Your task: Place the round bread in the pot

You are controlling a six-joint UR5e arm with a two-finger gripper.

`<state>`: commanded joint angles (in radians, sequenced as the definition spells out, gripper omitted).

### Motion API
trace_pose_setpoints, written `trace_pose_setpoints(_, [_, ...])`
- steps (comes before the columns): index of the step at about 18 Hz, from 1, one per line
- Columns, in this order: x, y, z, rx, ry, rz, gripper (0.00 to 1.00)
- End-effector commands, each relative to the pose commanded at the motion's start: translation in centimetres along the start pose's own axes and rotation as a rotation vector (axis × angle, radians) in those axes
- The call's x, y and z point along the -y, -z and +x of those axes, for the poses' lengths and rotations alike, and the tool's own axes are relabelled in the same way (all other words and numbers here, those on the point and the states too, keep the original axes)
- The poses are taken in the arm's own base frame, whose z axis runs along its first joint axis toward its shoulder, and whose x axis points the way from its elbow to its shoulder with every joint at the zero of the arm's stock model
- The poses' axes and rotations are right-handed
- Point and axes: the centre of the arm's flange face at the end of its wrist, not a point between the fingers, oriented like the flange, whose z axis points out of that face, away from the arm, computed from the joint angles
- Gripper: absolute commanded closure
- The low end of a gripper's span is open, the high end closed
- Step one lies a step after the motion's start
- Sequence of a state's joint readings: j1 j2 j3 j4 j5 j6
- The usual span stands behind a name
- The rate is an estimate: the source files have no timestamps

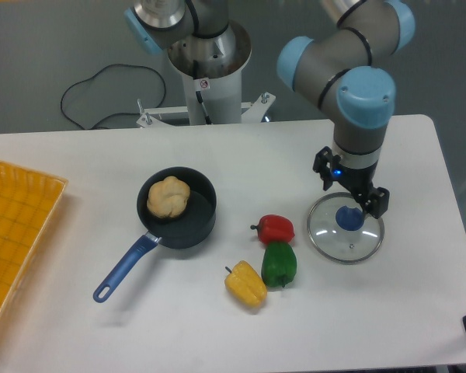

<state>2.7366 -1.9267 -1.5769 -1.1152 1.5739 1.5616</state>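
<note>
Bun in saucepan, pincer elsewhere
The pale golden knotted round bread (168, 196) lies in the dark navy pot (200, 225), well left of the gripper (365, 203); whether its fingers are apart I cannot tell.

The worktop (101, 334) is plain white. The pot (196, 225) is dark navy-black with a blue handle, and the round bread (168, 196) in it is pale golden-beige. Three bell peppers: red (276, 228), green (279, 263), yellow (246, 284). The clear glass lid (346, 228) has a blue knob. The tray (12, 233) is orange-yellow, grid-patterned.
</note>
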Motion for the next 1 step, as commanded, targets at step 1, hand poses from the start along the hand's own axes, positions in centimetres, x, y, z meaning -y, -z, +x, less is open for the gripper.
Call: trace_pose_setpoints(1, [0.00,0.00,0.00,0.000,0.000,0.000,0.00])
